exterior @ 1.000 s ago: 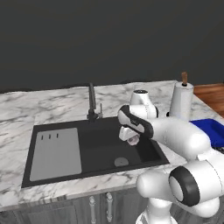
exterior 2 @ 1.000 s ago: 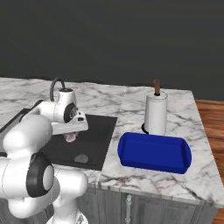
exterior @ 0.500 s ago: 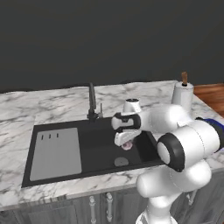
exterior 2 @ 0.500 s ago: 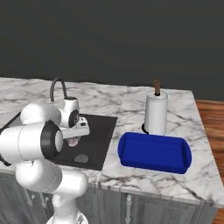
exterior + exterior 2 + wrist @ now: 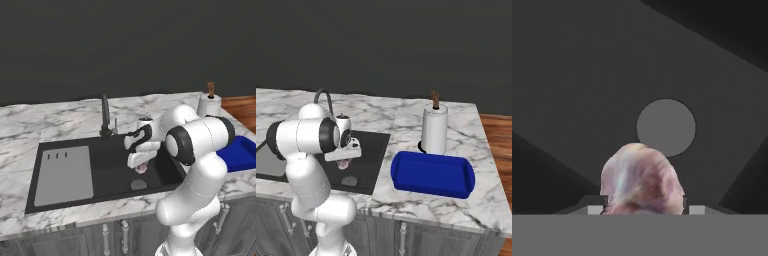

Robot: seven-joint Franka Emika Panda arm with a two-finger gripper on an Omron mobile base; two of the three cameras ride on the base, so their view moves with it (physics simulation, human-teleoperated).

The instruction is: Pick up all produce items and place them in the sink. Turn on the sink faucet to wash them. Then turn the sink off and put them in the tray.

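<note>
Robot arm (image 5: 200, 150): glossy white shell, fat rounded segments w/ black bands at joints. Big round joint cap, white centre w/ black ring, on the side of the upper segment. Wrist narrower, white w/ black collar. Hand (image 5: 141, 157) = flat white block, small pale tips under it. No cables, screws or markings visible.

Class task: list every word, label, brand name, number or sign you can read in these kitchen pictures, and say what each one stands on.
None can be read: the blue tray, paper towel roll, faucet, sink and pinkish bulb are all unmarked.
The three dark slots on the grey drainboard are openings, not writing.
</note>
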